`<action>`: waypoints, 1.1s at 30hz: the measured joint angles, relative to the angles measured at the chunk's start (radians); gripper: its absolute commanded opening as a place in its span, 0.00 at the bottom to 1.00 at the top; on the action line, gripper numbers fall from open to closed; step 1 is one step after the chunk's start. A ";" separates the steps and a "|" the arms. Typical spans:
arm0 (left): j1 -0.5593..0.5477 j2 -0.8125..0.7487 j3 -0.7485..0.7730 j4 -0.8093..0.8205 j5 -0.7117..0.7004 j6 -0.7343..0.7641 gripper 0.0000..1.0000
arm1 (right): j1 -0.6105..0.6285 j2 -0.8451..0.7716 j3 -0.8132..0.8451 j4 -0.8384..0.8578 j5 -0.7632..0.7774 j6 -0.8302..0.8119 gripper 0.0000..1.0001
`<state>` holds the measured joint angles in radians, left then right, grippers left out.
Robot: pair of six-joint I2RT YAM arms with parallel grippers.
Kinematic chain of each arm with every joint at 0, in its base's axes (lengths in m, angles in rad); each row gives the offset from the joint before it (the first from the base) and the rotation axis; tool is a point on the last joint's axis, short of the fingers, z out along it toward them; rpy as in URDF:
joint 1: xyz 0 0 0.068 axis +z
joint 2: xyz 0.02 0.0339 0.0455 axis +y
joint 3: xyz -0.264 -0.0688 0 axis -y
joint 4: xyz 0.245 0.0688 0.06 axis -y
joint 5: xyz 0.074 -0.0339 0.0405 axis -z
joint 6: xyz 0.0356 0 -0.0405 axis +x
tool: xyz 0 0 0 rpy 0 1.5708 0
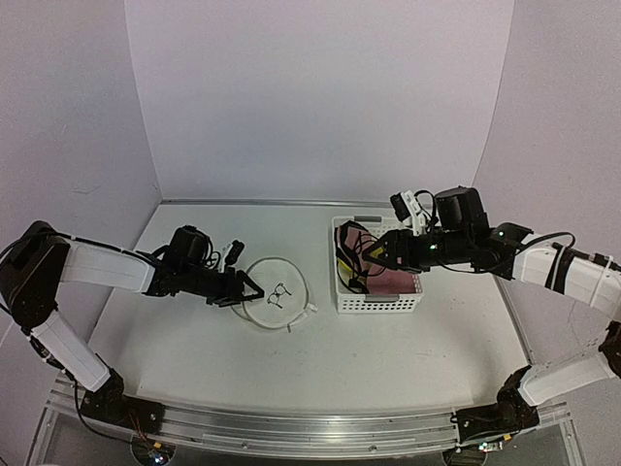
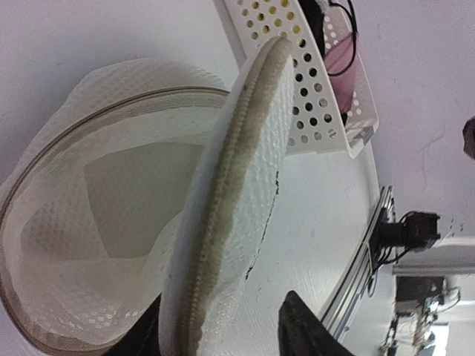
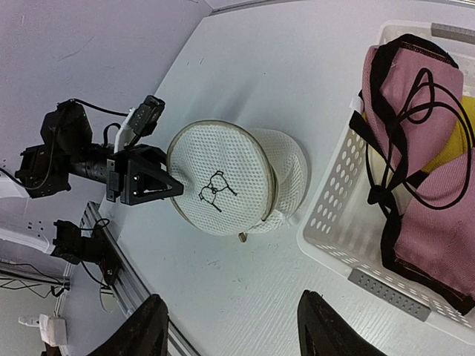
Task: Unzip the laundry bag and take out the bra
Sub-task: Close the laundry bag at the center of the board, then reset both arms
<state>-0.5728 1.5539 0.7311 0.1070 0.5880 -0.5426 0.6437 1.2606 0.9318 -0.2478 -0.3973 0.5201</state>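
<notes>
The laundry bag [image 1: 278, 291] is unzipped, and its round lid [image 3: 219, 178] with the black bra drawing is tipped up off the mesh body [image 2: 96, 222]. The inside of the bag that shows holds nothing. My left gripper [image 1: 249, 289] is at the lid's left edge. Its jaws are open with the zipper rim [image 2: 223, 222] between them, and a gap shows on one side. The bra [image 3: 423, 170], pink and yellow with black straps, lies in the white basket [image 1: 378, 306]. My right gripper [image 1: 374, 254] hovers over the basket, open and holding nothing [image 3: 237, 334].
The perforated basket [image 3: 338, 200] stands just right of the bag, close to it. A small zipper pull [image 3: 242, 237] hangs at the bag's near side. The metal rail [image 1: 291, 432] runs along the table's near edge. White walls close in the back and both sides.
</notes>
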 measured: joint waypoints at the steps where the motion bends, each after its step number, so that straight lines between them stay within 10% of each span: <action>1: 0.006 0.000 -0.005 -0.001 0.002 -0.003 0.55 | 0.000 0.000 0.000 0.000 0.000 0.000 0.65; 17: 0.070 -0.119 0.069 -0.252 -0.301 0.057 0.99 | 0.000 0.001 -0.008 0.016 0.155 -0.040 0.98; 33: 0.137 -0.146 0.399 -0.536 -0.594 0.245 1.00 | -0.041 0.039 -0.064 0.186 0.612 -0.152 0.98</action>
<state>-0.4355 1.4078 1.1301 -0.4286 -0.0063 -0.2981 0.6029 1.2991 0.8673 -0.0620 0.2150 0.3679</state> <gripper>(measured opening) 0.996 0.983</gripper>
